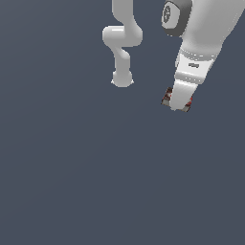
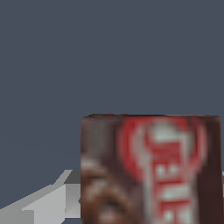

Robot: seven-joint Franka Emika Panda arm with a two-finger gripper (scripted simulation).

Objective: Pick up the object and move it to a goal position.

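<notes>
The object (image 1: 166, 97), a small dark brown box with a red-and-white label, sits at the tip of my white gripper (image 1: 179, 106) in the upper right of the exterior view. Its ends stick out on both sides of the near finger, which hides its middle. In the wrist view the box (image 2: 148, 170) fills the lower part of the picture, label facing the camera. One grey finger (image 2: 48, 205) lies against its side. The gripper is shut on the box. I cannot tell whether the box rests on the floor or hangs just above it.
The arm's base (image 1: 122, 79) and lower links (image 1: 122, 38) stand at the top middle of the exterior view. The ground is a plain dark grey-blue surface (image 1: 95, 182) with no other objects in view. No goal marker shows.
</notes>
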